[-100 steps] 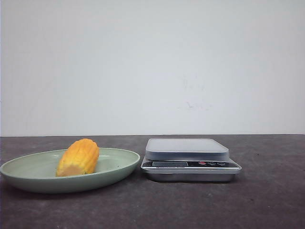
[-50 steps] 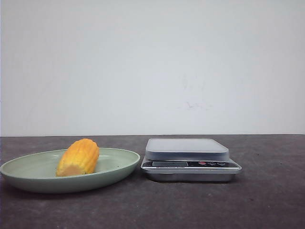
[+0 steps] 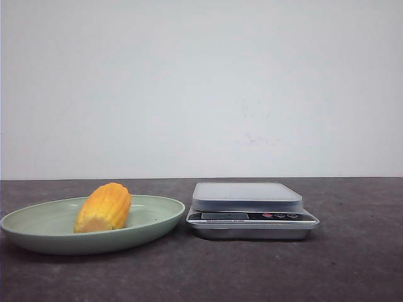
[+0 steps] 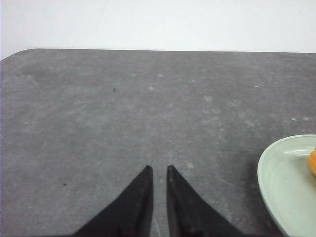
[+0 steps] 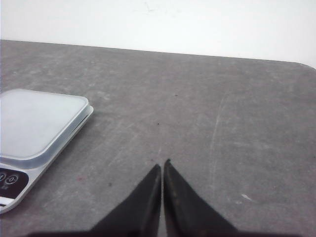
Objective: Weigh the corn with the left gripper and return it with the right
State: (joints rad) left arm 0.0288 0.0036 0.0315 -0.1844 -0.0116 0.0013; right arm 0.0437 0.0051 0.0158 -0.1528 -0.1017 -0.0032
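Note:
The corn (image 3: pixel 104 207), a stubby yellow-orange cob piece, lies in a pale green plate (image 3: pixel 31 231) at the left of the table. A silver kitchen scale (image 3: pixel 247 196) stands just right of the plate, with nothing on its platform. Neither gripper shows in the front view. In the left wrist view my left gripper (image 4: pixel 158 168) is empty, its jaws nearly together with a narrow gap, over bare table to the left of the plate (image 4: pixel 284 182); a sliver of corn (image 4: pixel 313 163) shows at the frame edge. My right gripper (image 5: pixel 162 164) is shut and empty, to the right of the scale (image 5: pixel 34 123).
The table top (image 3: pixel 352 264) is dark grey and speckled, with a white wall (image 3: pixel 201 88) behind it. The table's far edge and rounded corners show in both wrist views.

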